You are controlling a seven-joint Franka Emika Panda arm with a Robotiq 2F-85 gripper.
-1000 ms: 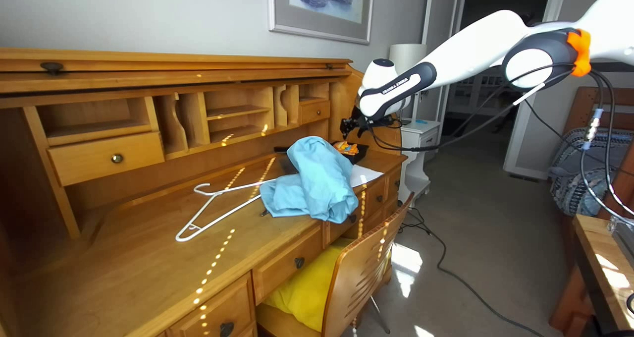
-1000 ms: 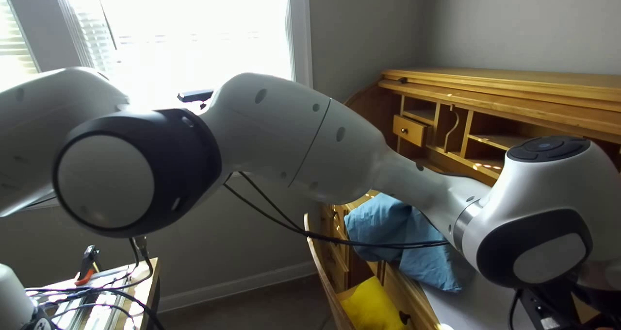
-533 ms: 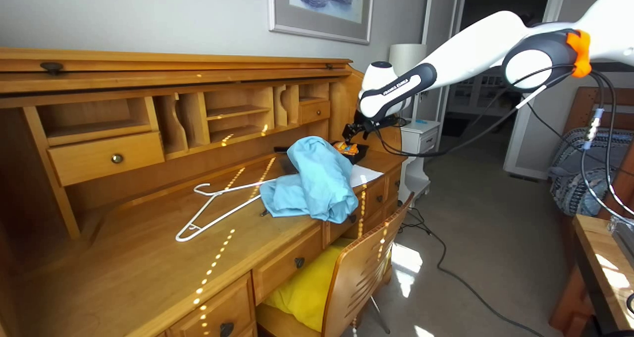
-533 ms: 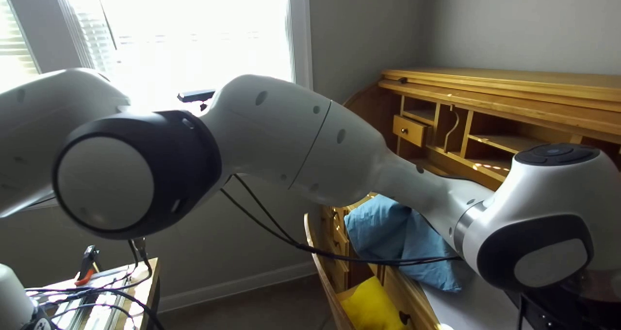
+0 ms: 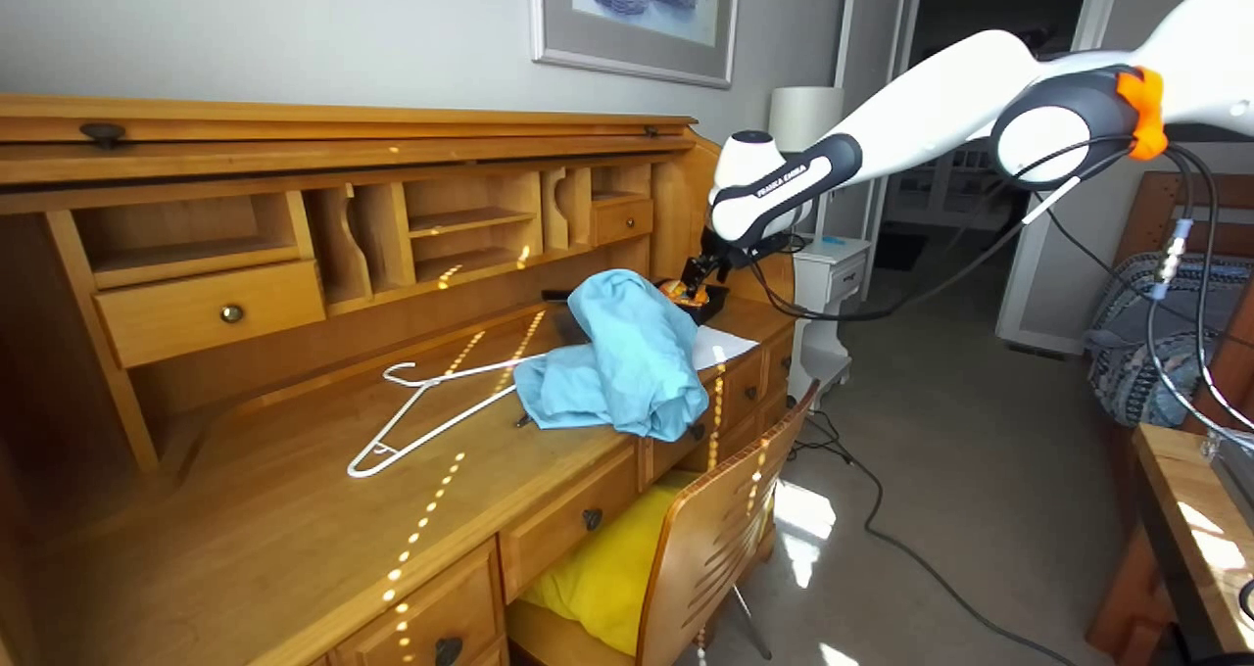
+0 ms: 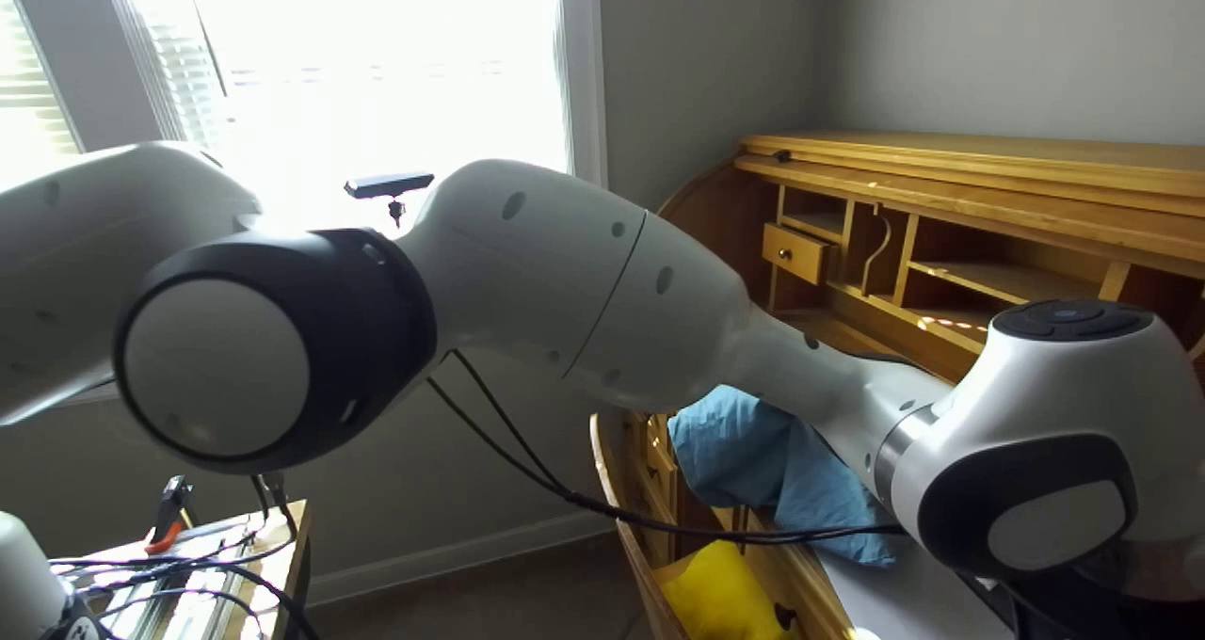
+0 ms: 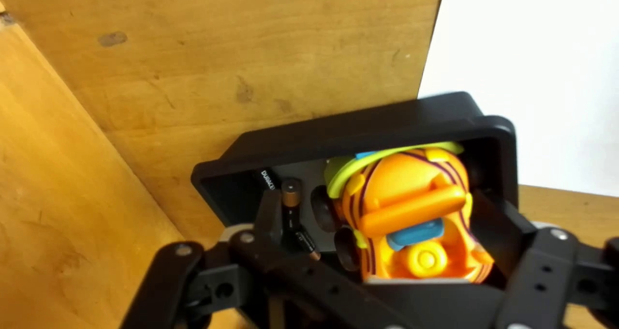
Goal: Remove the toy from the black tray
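The toy (image 7: 411,198) is an orange vehicle with lime green, yellow and blue parts and dark wheels. It lies in the black tray (image 7: 358,126) on the desk in the wrist view. The toy (image 5: 676,292) and the tray (image 5: 711,306) also show in an exterior view, partly behind the blue cloth and the gripper. My gripper (image 7: 389,222) is open, its fingers wide apart on either side of the toy in the wrist view. In an exterior view the gripper (image 5: 698,276) is low over the tray; I cannot tell whether it touches the toy. Several batteries (image 7: 291,208) lie beside the toy.
The desk's upright side panel (image 7: 58,213) stands close to the tray. A white sheet (image 7: 527,77) lies beside it. A crumpled blue cloth (image 5: 637,353) and a white hanger (image 5: 421,392) lie on the desk. A wooden chair (image 5: 725,519) stands at the desk's front.
The arm and gripper have moved down, and the fingers now sit lower, at the toy in the tray. The toy, tray and cloth show no clear movement.
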